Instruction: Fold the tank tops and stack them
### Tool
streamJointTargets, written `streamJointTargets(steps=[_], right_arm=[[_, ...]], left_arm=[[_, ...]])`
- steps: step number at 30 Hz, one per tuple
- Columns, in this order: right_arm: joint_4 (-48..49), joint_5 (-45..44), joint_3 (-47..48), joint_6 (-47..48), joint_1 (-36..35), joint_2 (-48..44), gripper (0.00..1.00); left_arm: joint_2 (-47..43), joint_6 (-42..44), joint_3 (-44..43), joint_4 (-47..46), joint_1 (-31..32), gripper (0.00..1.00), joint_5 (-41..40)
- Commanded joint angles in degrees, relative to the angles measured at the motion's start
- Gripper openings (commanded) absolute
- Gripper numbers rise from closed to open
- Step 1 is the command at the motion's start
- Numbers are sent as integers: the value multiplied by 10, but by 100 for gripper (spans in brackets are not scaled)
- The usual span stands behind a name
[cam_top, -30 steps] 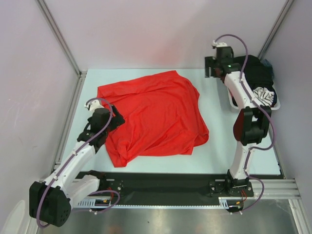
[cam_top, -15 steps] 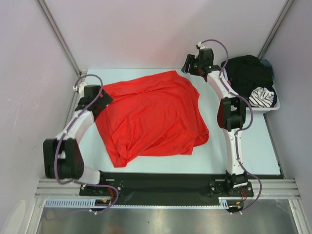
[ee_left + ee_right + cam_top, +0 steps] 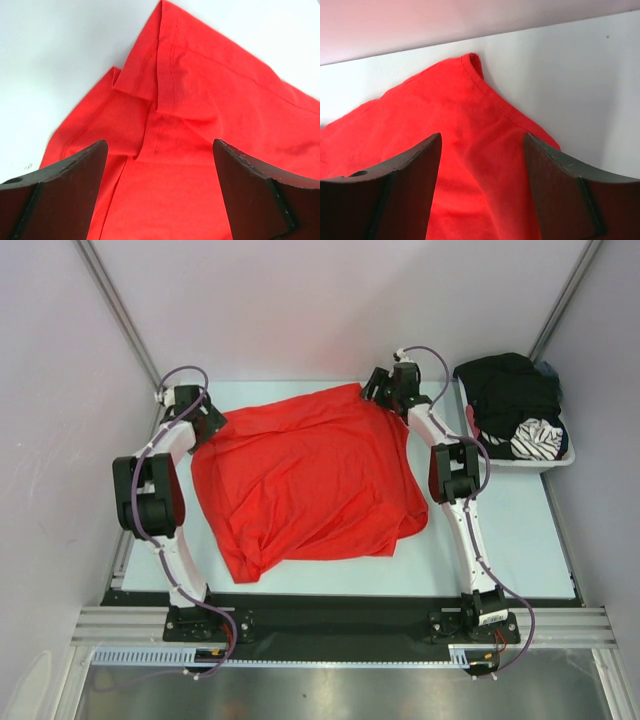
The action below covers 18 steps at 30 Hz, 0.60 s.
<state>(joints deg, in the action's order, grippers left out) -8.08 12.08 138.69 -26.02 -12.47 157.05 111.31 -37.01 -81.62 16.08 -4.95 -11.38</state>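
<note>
The red tank top lies spread and rumpled across the middle of the table, its near edge folded under. My left gripper hangs over the garment's far-left corner. In the left wrist view it is open, with a hemmed fold of red fabric below the gap. My right gripper is over the far-right corner. It is open too, with the red hem between its fingers. The black tank top is heaped in the basket.
A white basket stands at the back right and also holds a black-and-white striped cloth. Walls enclose the table at the back and both sides. Bare table shows right of the red garment.
Both arms have swung out to the far corners of the red tank top: the left from the garment's left side, the right from beside the basket. The garment has not moved.
</note>
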Motion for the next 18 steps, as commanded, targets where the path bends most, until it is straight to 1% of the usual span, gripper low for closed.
streamJointTargets(steps=[1, 4, 5, 6, 8, 9, 11, 12, 13, 14, 15, 16, 17, 18], right_arm=[[26, -34, 54, -1, -18, 19, 71], [-14, -83, 56, 27, -26, 17, 72], [-49, -106, 57, 58, -32, 16, 72], [-67, -155, 54, 72, -33, 6, 72], [-103, -194, 41, 96, -35, -6, 69], [-144, -206, 35, 109, -33, -16, 60], [-184, -231, -21, 113, -27, -59, 40], [-186, -231, -53, 114, -22, -81, 25], [-183, -237, -148, 112, -19, -103, 19], [-167, -246, -194, 108, -20, -161, 16], [-160, -251, -252, 107, -23, -188, 2], [-144, -248, -356, 110, -26, -222, 0], [-112, -243, -415, 110, -28, -277, 0], [-96, -241, -464, 106, -31, -309, 0]], left_arm=[[18, 12, -45, 16, -7, 91, 12], [21, 15, -43, 16, -7, 91, 12], [19, 16, -40, 16, -8, 91, 11], [15, 16, -37, 18, -7, 91, 9], [9, 19, -32, 16, -7, 91, 10], [6, 19, -24, 15, -7, 91, 13], [-7, 19, -6, 9, -5, 91, 21], [-12, 19, 2, 2, -5, 90, 26], [-17, 18, 8, -2, -2, 90, 28], [-26, 19, 16, -3, -1, 90, 29], [-28, 20, 18, 0, 4, 90, 29], [-32, 23, 22, 0, 9, 90, 28], [-38, 24, 25, 2, 19, 90, 22], [-42, 26, 27, 2, 23, 90, 20]])
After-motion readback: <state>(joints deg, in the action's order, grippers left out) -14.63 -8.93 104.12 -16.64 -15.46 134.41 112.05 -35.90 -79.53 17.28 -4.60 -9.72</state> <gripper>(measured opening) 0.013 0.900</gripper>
